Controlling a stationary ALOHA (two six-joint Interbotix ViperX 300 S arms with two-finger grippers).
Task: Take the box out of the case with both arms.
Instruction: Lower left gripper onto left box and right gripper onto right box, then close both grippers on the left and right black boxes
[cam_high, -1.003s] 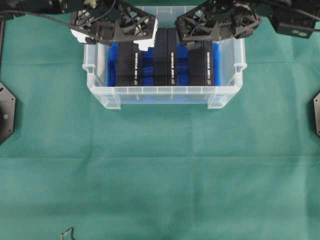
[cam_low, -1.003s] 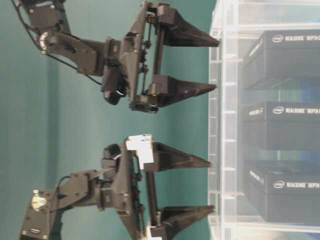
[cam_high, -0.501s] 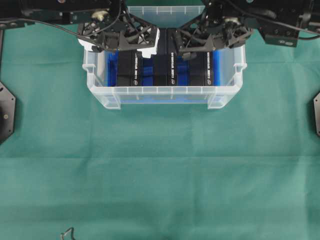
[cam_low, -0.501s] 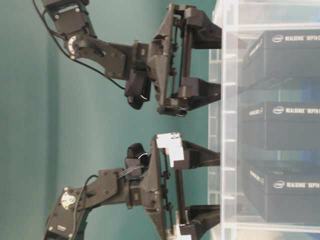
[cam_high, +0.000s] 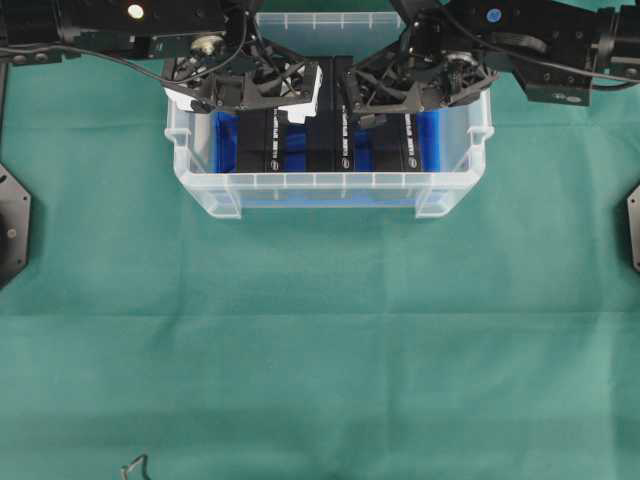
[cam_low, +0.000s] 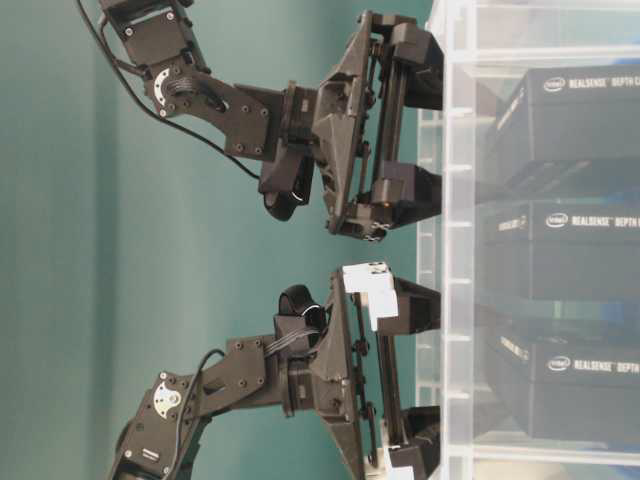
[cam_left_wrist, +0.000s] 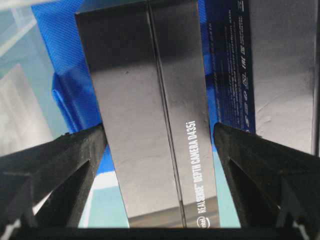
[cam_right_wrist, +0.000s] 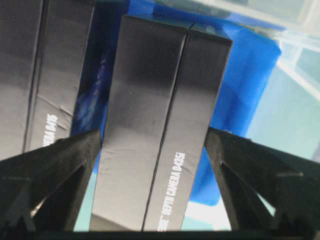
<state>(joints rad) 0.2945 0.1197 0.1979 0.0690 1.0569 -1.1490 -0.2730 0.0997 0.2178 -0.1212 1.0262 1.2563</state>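
Note:
The clear case (cam_high: 330, 185) stands at the far middle of the green cloth, with three black boxes upright on its blue sheet (cam_high: 226, 140). My left gripper (cam_high: 255, 100), the one with white parts, reaches down into the case and is open astride the left box (cam_high: 258, 150). In the left wrist view that box (cam_left_wrist: 150, 125) fills the gap of the left gripper (cam_left_wrist: 160, 131), its fingers (cam_left_wrist: 60, 170) close beside both sides. My right gripper (cam_high: 400, 95) is open astride the right box (cam_high: 405, 145). That right box (cam_right_wrist: 155, 130) lies between the right gripper (cam_right_wrist: 154, 134) fingertips.
The middle box (cam_high: 330, 140) stands between the two straddled ones, close to both grippers' inner fingers. From table level the case wall (cam_low: 455, 250) blurs the fingertips. Black mounts sit at the cloth's left (cam_high: 12, 225) and right (cam_high: 632, 225) edges. A small wire piece (cam_high: 135, 467) lies near the front.
Both grippers have come down from above the case's rim into the case, each around an outer box. The jaws stay wide. The outer boxes have moved slightly inward.

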